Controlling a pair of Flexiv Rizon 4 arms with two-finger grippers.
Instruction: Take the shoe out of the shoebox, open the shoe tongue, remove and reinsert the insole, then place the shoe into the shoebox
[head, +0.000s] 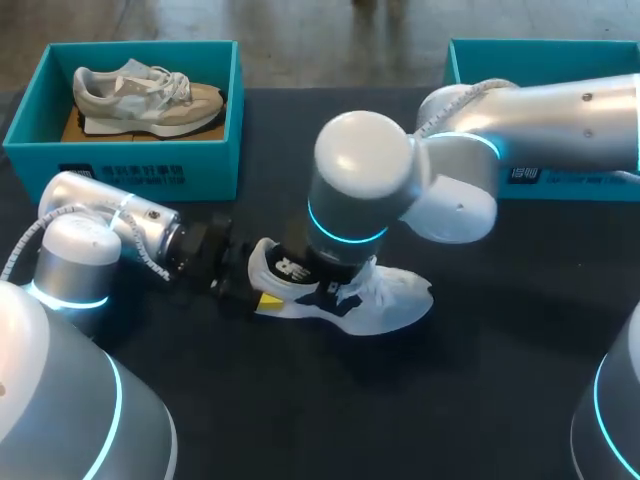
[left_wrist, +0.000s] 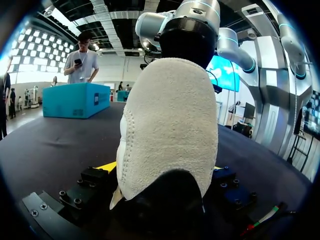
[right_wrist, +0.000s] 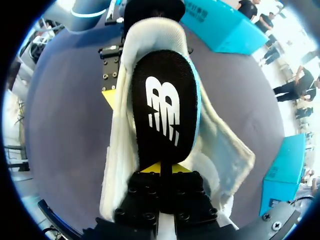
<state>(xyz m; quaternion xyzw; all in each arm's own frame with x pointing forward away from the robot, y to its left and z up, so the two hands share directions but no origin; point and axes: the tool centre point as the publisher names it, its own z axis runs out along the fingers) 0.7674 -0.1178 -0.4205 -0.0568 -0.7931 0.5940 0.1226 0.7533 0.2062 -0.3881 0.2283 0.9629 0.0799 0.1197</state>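
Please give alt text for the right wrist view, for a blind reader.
The right gripper pinches the near end of a black insole with a white logo, lying over the opening of a white shoe on a dark table. The other arm's yellow fingertip sits beside the shoe's far end.

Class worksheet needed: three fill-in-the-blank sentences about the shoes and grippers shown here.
1. The left gripper grips the white shoe at its ____.
2. The right gripper holds the black ____.
3. The beige shoe lies in a box; the white shoe rests on the ____.

Missing words: heel; insole; table.
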